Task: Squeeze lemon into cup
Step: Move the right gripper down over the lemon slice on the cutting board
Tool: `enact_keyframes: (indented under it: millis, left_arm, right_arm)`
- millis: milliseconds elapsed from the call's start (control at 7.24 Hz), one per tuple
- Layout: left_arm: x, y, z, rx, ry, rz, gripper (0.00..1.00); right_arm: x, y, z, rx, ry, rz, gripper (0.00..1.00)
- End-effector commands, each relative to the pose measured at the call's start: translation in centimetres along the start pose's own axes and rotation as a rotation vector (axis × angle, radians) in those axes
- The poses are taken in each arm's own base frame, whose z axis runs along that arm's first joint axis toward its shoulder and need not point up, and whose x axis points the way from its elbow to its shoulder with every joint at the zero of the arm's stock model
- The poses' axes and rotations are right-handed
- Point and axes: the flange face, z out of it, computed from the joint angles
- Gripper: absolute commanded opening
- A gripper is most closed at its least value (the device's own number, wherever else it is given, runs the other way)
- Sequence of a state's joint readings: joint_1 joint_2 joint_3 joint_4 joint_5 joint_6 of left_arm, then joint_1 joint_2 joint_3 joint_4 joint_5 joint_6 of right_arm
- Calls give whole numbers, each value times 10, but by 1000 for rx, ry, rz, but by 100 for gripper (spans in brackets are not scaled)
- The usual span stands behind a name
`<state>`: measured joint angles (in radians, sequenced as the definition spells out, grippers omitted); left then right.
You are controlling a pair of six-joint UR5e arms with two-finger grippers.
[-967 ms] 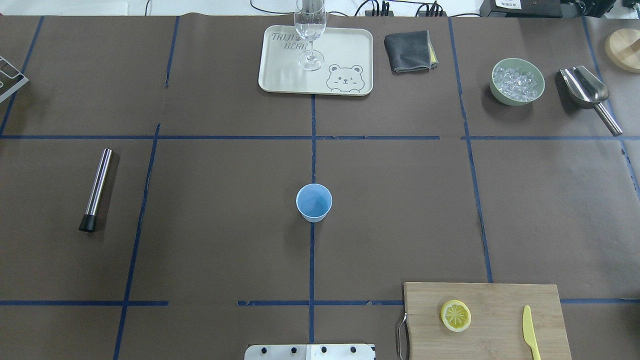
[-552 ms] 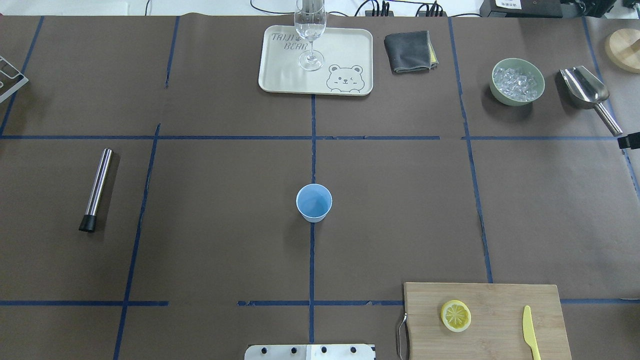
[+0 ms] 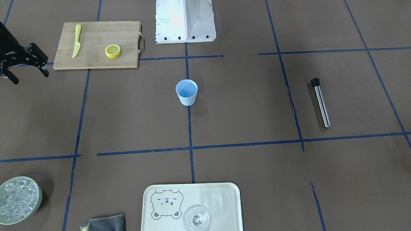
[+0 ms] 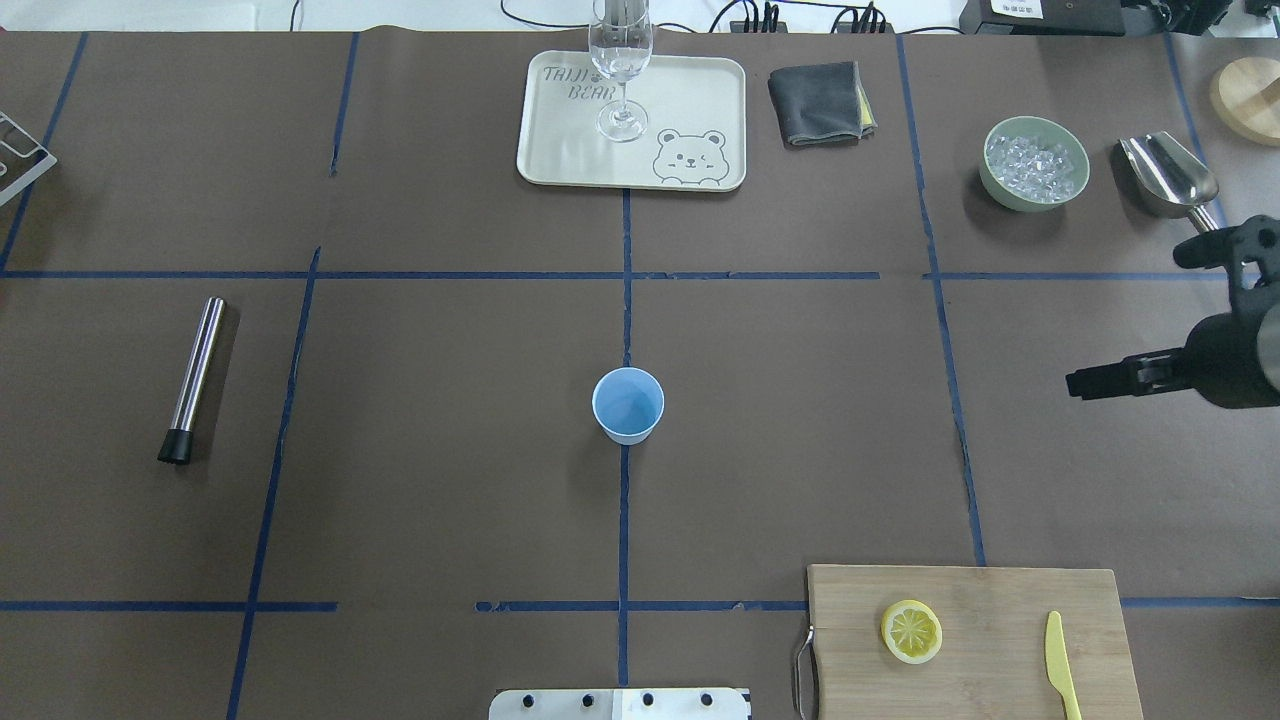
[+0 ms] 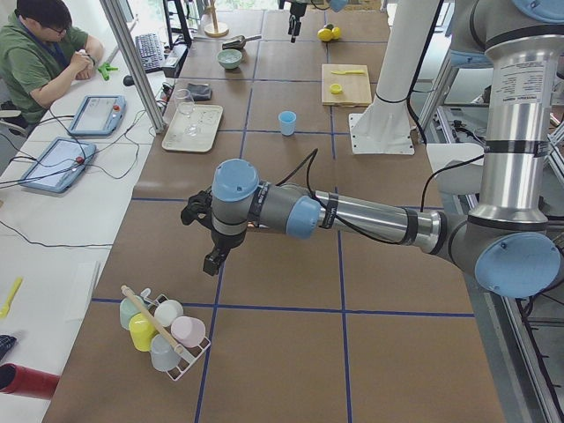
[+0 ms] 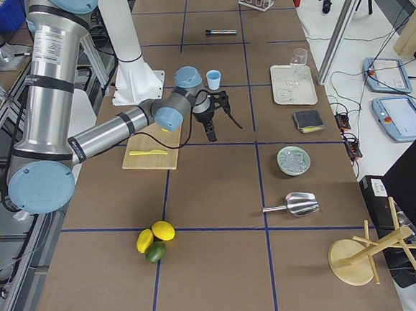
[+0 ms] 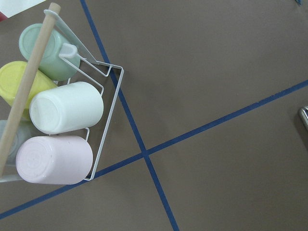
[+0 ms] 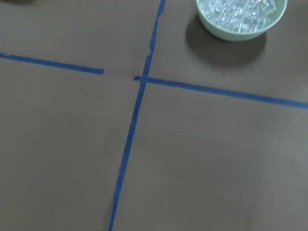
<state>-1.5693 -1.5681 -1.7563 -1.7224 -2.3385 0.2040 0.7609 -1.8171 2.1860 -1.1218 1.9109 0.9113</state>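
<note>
Now, starting at the far left, the left gripper (image 5: 214,256) hangs over the left end of the tabletop (image 5: 282,352), well apart from everything in the task. It shows only from the side, but its fingers are apart. At mid-tabletop the cup (image 4: 628,405) stands upright, exactly where it stood a second ago. Further right, at the near edge, the lemon (image 4: 911,631) lies flat on the board (image 4: 1000,600), untouched, with the knife (image 4: 1060,665) beside it. The change is at the right edge. A second ago no arm showed in the overhead view, then only a dark tip. Now the right gripper (image 4: 1125,320) has swung in, fingers spread wide and holding nothing. It is between the bowl (image 4: 1034,160) of ice and the board, still well apart from the lemon. I judge this the opening reach toward the lemon, so pick-up, carry and the squeeze over the cup all remain.
</note>
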Motion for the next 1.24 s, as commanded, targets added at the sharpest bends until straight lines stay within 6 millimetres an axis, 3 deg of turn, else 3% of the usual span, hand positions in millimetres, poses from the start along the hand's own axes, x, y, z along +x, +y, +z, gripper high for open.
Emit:
enact_keyframes:
  millis: [0, 414, 828, 1105]
  left_arm:
    - [2, -2, 0, 5, -1, 5, 100]
    - [3, -2, -2, 9, -2, 8, 100]
    - [2, 0, -1, 7, -2, 10, 100]
    - [2, 0, -1, 6, -2, 10, 100]
  right_arm:
    - [-71, 65, 34, 38, 41, 60, 100]
    - [-142, 144, 50, 103, 2, 122, 100]
    - [-160, 178, 60, 103, 32, 68, 99]
    - [-178, 190, 68, 100, 29, 45, 99]
